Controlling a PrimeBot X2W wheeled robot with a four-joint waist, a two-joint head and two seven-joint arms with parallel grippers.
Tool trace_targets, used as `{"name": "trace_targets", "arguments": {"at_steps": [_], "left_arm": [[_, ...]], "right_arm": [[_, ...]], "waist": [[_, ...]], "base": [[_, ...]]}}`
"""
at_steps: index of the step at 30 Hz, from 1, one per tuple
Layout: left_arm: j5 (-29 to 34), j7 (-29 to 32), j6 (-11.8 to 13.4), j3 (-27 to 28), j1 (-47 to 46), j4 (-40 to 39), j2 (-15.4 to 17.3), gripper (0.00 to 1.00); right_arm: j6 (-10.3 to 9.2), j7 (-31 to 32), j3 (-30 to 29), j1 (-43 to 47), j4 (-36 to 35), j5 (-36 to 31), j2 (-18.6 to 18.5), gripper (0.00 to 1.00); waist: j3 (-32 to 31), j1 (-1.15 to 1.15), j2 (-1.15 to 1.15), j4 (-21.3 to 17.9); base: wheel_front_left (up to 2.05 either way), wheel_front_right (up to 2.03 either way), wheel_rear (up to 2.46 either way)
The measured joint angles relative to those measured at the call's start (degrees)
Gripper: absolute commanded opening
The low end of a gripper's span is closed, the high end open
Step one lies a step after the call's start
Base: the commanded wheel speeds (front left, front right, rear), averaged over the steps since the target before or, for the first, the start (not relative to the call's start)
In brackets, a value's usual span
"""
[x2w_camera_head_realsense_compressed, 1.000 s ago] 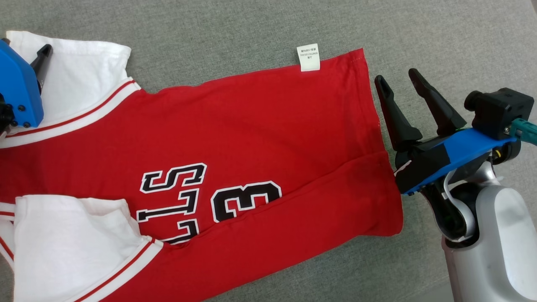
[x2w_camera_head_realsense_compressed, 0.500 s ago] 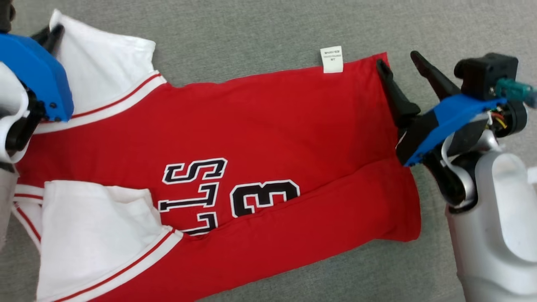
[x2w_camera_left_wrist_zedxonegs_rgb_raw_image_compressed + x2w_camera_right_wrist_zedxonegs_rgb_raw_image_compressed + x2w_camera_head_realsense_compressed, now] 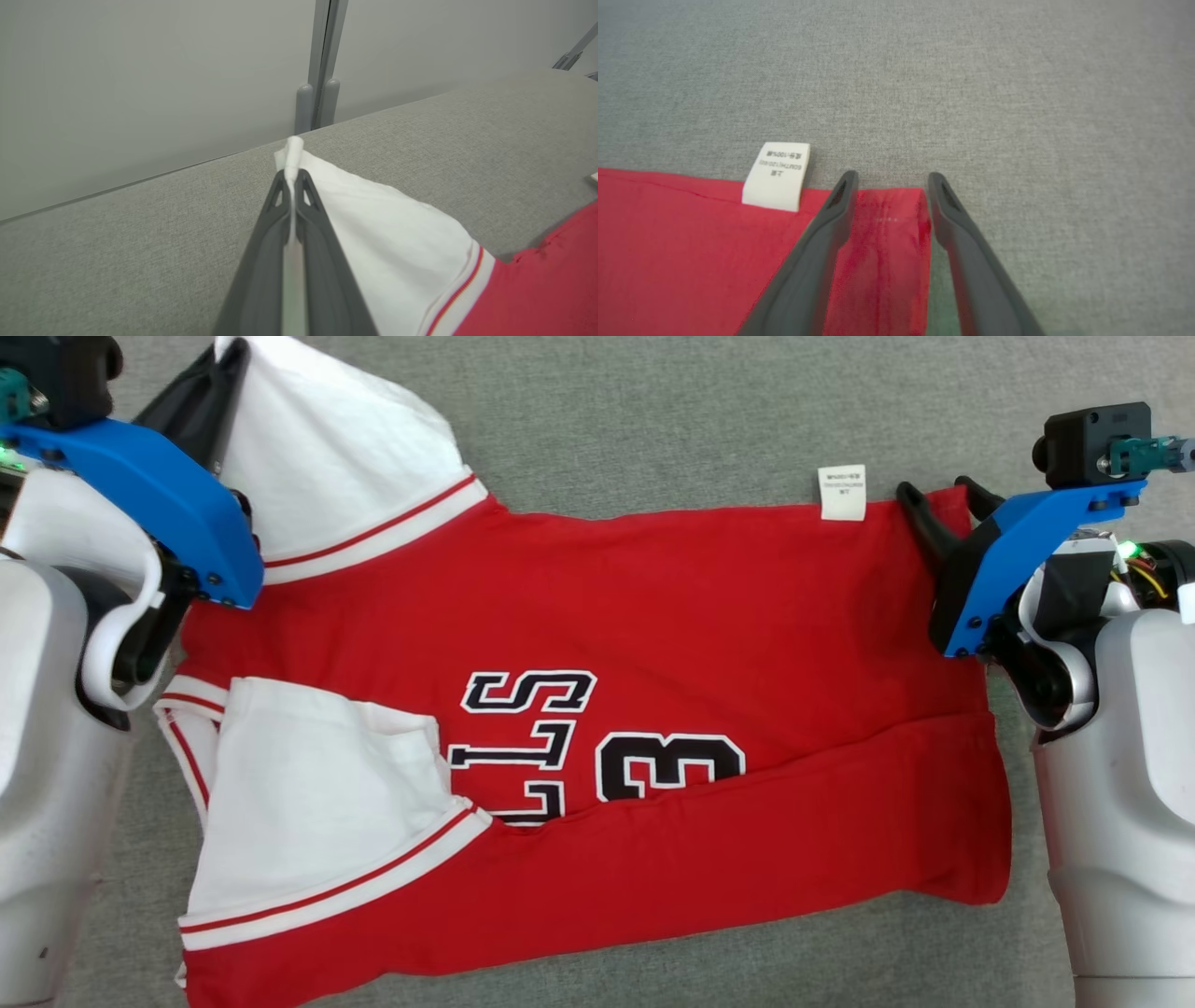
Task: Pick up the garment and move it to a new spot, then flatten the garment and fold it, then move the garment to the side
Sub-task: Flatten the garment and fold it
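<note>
White sleeve [image 3: 397,233], apparently its corner, pinched in left end effector [image 3: 292,174].

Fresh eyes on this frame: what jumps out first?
In the head view, the big red short-sleeved jersey with black-and-white lettering, spread across the grey fabric surface, dominates. At its upper left, the left gripper is shut on the white sleeve. At the upper right corner, the right gripper stands open astride the red hem beside a white care label.
</note>
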Motion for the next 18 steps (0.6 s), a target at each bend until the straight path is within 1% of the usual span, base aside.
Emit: {"name": "trace_targets", "arguments": {"at_steps": [1, 5, 10, 15, 18], "left_arm": [[-0.09, -0.45, -0.08, -0.16, 0.19, -0.36, -0.31, 0.0], [-0.63, -2.0, -0.22, -0.56, 1.44, -1.0, -1.35, 0.0], [-0.98, -4.86, -0.25, -0.79, 3.27, -1.67, -2.23, 0.0], [-1.79, -8.67, -0.11, -0.58, 7.76, -5.12, -3.07, 0.0], [-2.58, -10.76, 0.67, -0.3, 12.7, -8.54, -3.04, 0.0]], "right_arm": [[-0.01, 0.07, -0.27, -0.15, 0.47, -0.03, -0.16, 0.0], [0.0, -0.25, -0.26, -0.16, 1.53, 0.22, -0.56, 0.0], [0.0, -3.66, 0.18, 0.62, 0.46, 1.21, -1.57, 0.0], [0.0, -8.14, 0.2, 6.03, -3.07, 2.8, -1.97, 0.0], [0.0, -11.15, -0.52, 10.79, -6.1, 2.11, -2.49, 0.0]], "waist": [[-0.1, 0.0, 0.0, 0.4], [-0.86, 0.0, 0.0, 1.57], [-2.76, 0.0, 0.0, 2.72], [-5.93, 0.0, 0.0, 3.9], [-8.2, 0.0, 0.0, 4.69]], "base": [[0.0, 0.0, 0.0], [0.0, 0.0, 0.0], [0.0, 0.0, 0.0], [0.0, 0.0, 0.0], [0.0, 0.0, 0.0]]}}
